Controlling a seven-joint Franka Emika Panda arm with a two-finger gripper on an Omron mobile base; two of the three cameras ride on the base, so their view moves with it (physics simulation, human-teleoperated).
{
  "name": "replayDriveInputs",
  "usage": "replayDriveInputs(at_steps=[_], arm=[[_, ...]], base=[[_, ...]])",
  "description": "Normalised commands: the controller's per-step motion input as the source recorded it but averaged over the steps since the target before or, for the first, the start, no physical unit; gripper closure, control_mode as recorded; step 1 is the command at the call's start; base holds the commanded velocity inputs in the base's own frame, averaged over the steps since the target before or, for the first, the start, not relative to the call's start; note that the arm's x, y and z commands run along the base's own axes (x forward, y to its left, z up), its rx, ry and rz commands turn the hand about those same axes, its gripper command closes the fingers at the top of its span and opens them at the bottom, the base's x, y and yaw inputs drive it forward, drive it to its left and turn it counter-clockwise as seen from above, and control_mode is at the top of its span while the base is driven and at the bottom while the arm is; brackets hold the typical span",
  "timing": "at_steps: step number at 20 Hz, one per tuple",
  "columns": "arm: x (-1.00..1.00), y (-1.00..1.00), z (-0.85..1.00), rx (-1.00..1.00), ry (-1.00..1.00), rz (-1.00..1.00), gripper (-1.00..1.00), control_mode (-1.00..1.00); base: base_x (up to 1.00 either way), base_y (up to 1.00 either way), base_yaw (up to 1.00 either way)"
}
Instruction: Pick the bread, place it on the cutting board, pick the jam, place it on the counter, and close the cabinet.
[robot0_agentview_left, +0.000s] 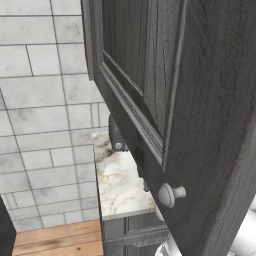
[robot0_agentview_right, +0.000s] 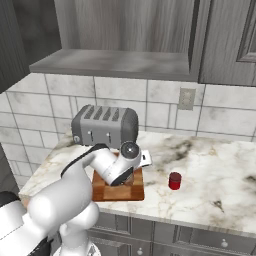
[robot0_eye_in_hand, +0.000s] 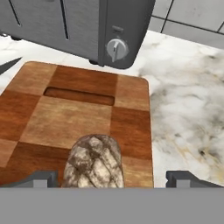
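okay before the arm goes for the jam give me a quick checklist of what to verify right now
1. Bread on the cutting board: ok, it lies on the checkered wood near the board's edge.
2. Gripper released: ok, its fingers stand wide apart on either side of the bread, not touching it.
3. Clear way up off the board: cannot tell; the toaster stands close behind the board.
4. Jam located: cannot tell; a small red jar stands on the counter right of the board, but it bears no readable label.
5. Cabinet door closed: not ok, it stands swung open, knob facing the left base view.
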Motion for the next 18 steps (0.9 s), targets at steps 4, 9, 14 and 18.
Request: replayDriveInputs(at_steps=[4,9,14,18], arm=[[0.00,0.00,0.30,0.00,-0.02,0.00,-1.00,-1.00],[-0.02,0.00,0.27,0.00,-0.02,0.00,-1.00,-1.00],[-0.09,0.00,0.27,0.00,-0.03,0.00,-1.00,-1.00],[-0.18,0.00,0.20,0.00,-0.06,0.00,-1.00,-1.00]], base=[[0.00,0.00,0.00],[0.00,0.00,0.00],[0.00,0.00,0.00],[0.00,0.00,0.00]])
